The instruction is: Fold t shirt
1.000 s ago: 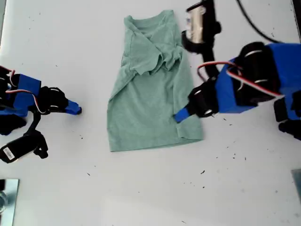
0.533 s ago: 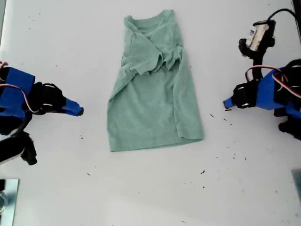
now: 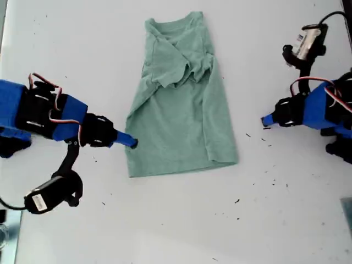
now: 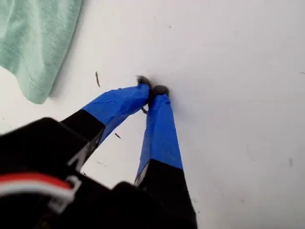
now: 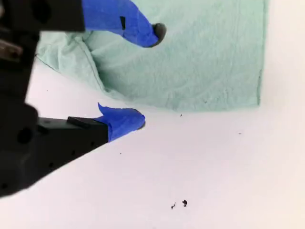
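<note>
At the exterior view's left, my second gripper (image 3: 131,143) reached toward the lower side edge of the t shirt (image 3: 179,104), its blue-taped tip at the cloth's border. In the second wrist view its jaws stood wide apart with nothing between them: 1 fingertip (image 5: 155,31) was over the green fabric, the other over the bare white table (image 3: 181,220) just beside the hem.

The t shirt lay flat near the table's middle, collar toward the exterior view's top, both sleeves folded in and bunched across the chest.

At the exterior view's right, my first gripper (image 3: 266,121) sat well apart from the cloth. The first wrist view showed its 2 taped fingertips (image 4: 143,90) pressed together on the table, gripping nothing.
</note>
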### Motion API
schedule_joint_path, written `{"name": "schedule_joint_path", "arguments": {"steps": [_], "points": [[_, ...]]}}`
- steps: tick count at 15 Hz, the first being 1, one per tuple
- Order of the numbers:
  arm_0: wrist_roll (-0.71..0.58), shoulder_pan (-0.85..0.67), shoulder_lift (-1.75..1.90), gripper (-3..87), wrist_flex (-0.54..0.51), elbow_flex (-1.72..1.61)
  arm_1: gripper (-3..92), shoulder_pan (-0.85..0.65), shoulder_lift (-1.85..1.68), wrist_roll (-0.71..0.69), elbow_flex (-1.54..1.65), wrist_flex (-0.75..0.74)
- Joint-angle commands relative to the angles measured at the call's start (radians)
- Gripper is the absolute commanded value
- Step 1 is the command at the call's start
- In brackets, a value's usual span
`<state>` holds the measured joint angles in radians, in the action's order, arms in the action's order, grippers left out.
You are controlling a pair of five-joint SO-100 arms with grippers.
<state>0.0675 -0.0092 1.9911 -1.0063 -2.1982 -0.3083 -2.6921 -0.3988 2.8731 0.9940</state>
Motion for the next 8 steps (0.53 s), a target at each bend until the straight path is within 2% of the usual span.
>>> {"name": "schedule_joint_path", "arguments": {"steps": [1, 4, 6, 7, 8], "points": [[-0.072, -0.094, -0.055, 24.7, 0.031, 0.054, 2.5, 0.003, -0.132, 0.015, 0.049, 0.029], [-0.144, -0.184, -0.287, 22.1, 0.129, 0.071, 2.5, 0.011, -0.537, 0.028, 0.163, 0.202], [-0.14, -0.183, -0.449, 12.3, 0.173, 0.107, 2.5, 0.009, -0.724, 0.034, 0.201, 0.308], [-0.153, -0.17, -0.485, 0.0, 0.184, 0.137, 2.5, 0.006, -0.735, 0.035, 0.202, 0.319], [-0.1, -0.135, -0.456, -0.2, 0.173, 0.152, 2.5, 0.002, -0.733, 0.034, 0.204, 0.318]]}}
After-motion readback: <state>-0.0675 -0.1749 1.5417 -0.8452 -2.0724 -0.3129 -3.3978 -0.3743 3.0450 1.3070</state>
